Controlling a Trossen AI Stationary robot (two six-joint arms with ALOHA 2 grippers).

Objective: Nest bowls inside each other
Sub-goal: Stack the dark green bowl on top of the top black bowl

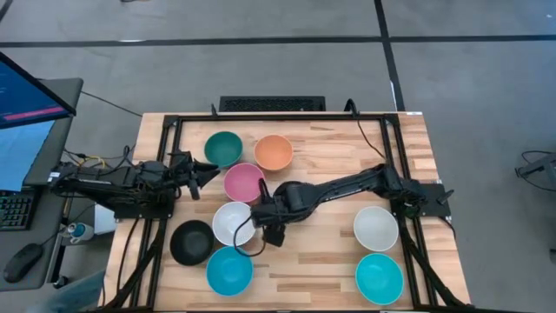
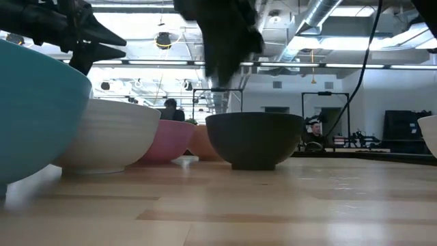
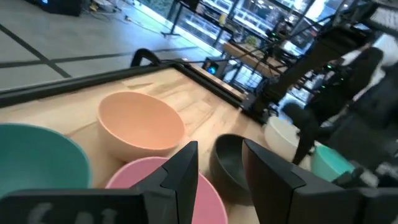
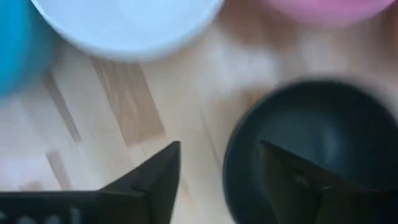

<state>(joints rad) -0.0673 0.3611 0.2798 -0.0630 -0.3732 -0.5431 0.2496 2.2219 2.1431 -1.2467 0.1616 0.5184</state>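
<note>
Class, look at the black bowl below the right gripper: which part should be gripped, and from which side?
Grip the black bowl by its rim, coming down from above, one finger inside and one outside the wall. It stands upright with its mouth open, and its thin rim suits a pinch. The open right gripper hovers over its rim.

Bright overhead ceiling lights (image 2: 162,41) glare in the low view. The right wrist view is blurred, its black bowl (image 4: 317,149) smeared. Shadows are soft.

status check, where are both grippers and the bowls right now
Right gripper open, astride the black bowl's rim mid-table. Left gripper open, above the pink bowl. No bowls nested yet. White bowl close beside the right gripper.
</note>
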